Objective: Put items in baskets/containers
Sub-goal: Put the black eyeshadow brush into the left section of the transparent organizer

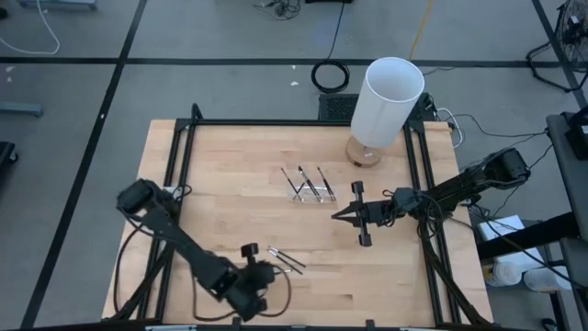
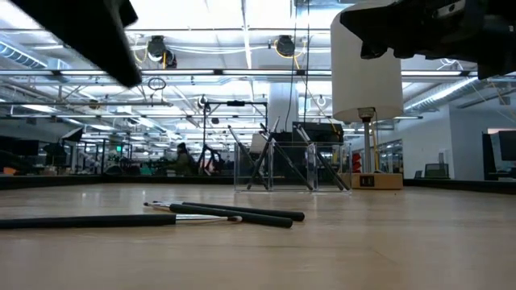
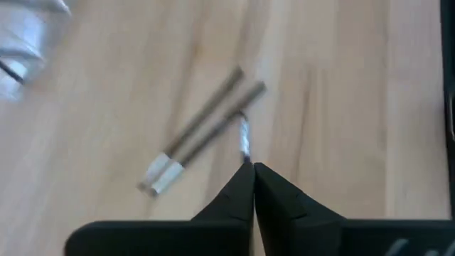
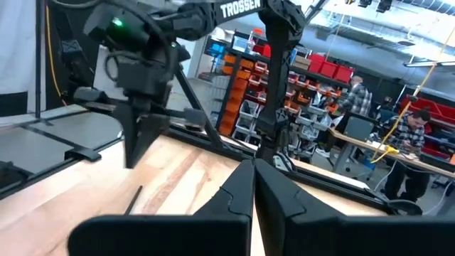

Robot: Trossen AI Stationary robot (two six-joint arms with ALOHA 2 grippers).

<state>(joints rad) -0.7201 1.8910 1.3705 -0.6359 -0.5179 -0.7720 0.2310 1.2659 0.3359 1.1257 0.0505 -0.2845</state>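
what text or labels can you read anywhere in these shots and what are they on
"TROSSEN": white letters on the left arm, seen in the right wrist view.
A small dark plate on the lamp's wooden base, in the low view: too small to read.
Bins and boxes on the room's shelves: nothing legible.
High and left wrist views: no text.

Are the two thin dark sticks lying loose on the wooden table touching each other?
Touching. The left wrist view shows the two sticks pressed side by side along their length, no gap.
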